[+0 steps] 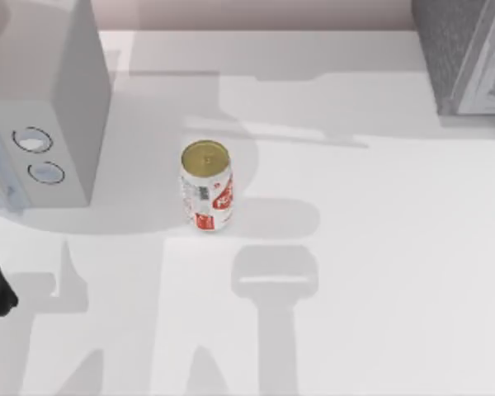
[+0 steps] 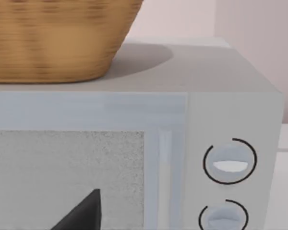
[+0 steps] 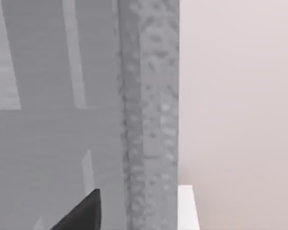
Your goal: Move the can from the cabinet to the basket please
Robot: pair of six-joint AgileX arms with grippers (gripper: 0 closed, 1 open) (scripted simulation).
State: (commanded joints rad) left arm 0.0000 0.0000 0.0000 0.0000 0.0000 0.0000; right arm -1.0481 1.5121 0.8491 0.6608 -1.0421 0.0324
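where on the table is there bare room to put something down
The widest free patch of the table runs from the can to the top view's right edge, below the grey cabinet. The strip in front of the can is bare too. It is tighter on the left, between the can and the microwave, which carries the basket.
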